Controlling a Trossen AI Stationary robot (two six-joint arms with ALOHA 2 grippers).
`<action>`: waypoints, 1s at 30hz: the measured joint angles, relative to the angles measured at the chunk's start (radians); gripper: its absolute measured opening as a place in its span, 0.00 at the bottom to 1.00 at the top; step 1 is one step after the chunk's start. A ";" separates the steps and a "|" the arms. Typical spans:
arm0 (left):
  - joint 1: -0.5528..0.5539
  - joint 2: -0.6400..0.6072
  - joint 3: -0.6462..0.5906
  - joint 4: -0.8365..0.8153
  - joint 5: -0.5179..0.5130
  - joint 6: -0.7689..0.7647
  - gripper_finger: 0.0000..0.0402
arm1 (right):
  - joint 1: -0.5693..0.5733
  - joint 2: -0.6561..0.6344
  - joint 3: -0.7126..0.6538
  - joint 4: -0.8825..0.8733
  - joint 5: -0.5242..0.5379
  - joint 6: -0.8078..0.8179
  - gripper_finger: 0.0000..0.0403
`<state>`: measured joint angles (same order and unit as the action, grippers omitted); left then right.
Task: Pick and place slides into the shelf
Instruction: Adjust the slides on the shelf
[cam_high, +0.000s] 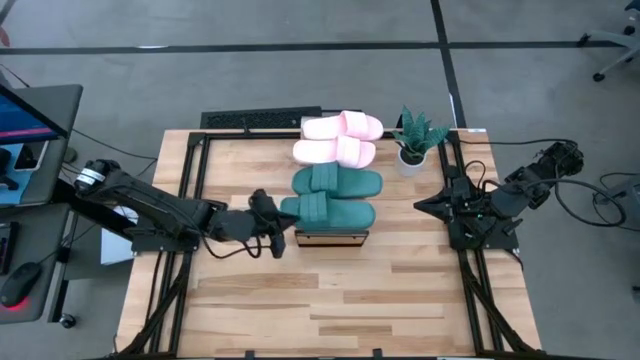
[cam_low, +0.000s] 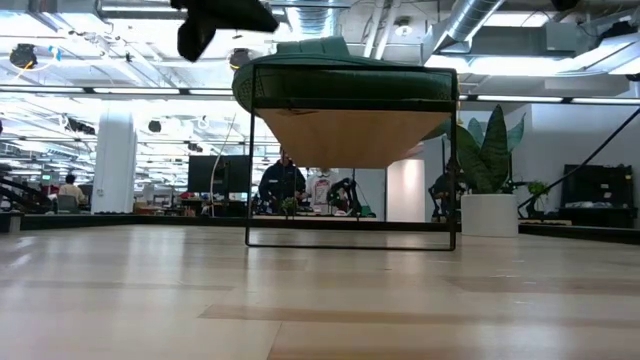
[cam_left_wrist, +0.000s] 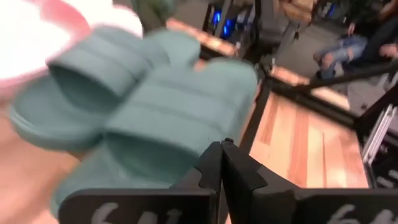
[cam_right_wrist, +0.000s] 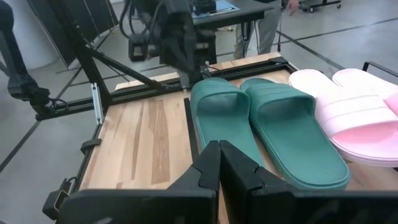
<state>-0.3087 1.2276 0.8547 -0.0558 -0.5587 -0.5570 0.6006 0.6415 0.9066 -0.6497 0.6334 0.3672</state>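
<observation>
- Left pincer (cam_high: 272, 238) hovers just beside the near end of the shelf (cam_high: 332, 238), fingers pressed together and holding nothing; in its own wrist view the closed tips point at the nearest green slide.
- All four slides lie on the shelf's plank top: two green slides (cam_high: 332, 198) at the near end, side by side and touching; two pink slides (cam_high: 338, 139) at the far end, just past them.
- Right pincer (cam_right_wrist: 219, 163) waits at the right side of the tabletop (cam_high: 400, 290), fingers pressed together, empty; it looks across at the shelf.
- A potted plant (cam_high: 415, 140) stands near the pink slides, just beside the shelf's far end.
- Risk, as I judge it: the left pincer is close to the nearest green slide; a sideways sweep could nudge it off the plank, or push the row toward the plant; the job looks done, so a clean lift away is safest.
</observation>
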 joint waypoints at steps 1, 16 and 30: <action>-0.002 -0.018 0.000 0.002 -0.014 0.011 0.00 | 0.000 0.000 0.000 0.000 0.000 0.000 0.00; -0.022 -0.275 0.000 -0.010 -0.248 0.250 0.00 | 0.000 0.002 0.000 0.078 0.000 -0.114 0.00; -0.248 -0.423 -0.056 0.142 -0.294 0.576 0.00 | 0.183 -0.037 0.001 0.091 0.137 -0.240 0.00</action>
<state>-0.5572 0.8045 0.7991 0.0861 -0.8530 0.0186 0.7837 0.6049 0.9073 -0.5585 0.7702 0.1267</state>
